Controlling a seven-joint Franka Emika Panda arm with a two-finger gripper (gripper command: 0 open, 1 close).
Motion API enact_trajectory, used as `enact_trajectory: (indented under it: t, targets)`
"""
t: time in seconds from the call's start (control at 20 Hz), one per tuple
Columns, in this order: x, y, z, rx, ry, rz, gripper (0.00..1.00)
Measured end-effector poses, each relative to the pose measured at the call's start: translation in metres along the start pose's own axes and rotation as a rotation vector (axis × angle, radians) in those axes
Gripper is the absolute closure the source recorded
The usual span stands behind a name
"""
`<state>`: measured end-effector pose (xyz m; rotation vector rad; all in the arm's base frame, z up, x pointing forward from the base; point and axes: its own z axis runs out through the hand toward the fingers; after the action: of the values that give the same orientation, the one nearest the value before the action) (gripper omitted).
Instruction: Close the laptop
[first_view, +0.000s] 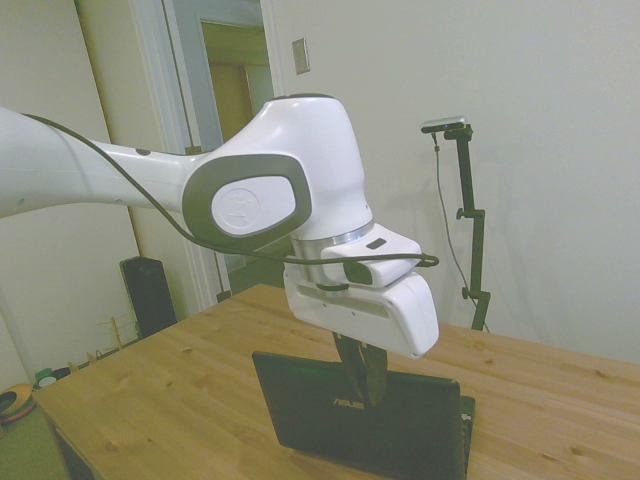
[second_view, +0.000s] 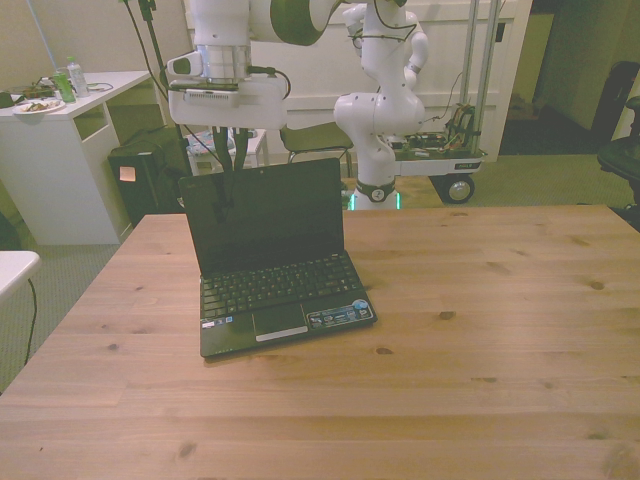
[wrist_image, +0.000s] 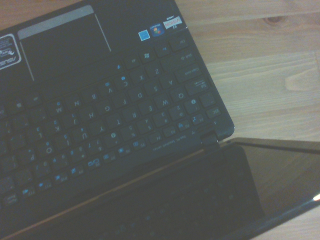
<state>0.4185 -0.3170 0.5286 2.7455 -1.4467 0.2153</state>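
Laptop (second_view: 272, 258) sits open on the wooden surface (second_view: 480, 330), lid upright, with the tool (first_view: 364, 378) just behind its top edge, fingers pressed together I think, so pushing screenward should fold it.

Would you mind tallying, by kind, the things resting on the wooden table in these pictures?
Laptops: 1, the open black laptop
Other loose things on the table: 0
Total: 1

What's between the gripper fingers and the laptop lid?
Nothing shows: in the side view the gripper hangs directly behind the laptop lid's top edge; contact is unclear.
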Motion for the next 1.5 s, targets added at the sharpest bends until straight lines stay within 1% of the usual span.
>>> enact_trajectory:
  t: [0.25,0.45,0.6,0.75,0.9,1.15,1.4,1.5]
  targets:
    - [0.029,-0.019,0.0,-0.011,0.014,0.0,1.0]
    - [0.052,-0.042,0.004,-0.012,0.018,-0.006,1.0]
    - [0.074,-0.062,0.016,-0.019,0.011,-0.008,1.0]
    - [0.095,-0.082,0.035,-0.021,0.003,-0.006,1.0]
    - [0.11,-0.099,0.049,-0.027,0.003,-0.014,1.0]
    - [0.115,-0.133,0.067,-0.031,0.004,-0.038,1.0]
    - [0.106,-0.17,0.094,-0.042,-0.018,-0.056,1.0]
    - [0.102,-0.177,0.101,-0.047,-0.025,-0.056,1.0]
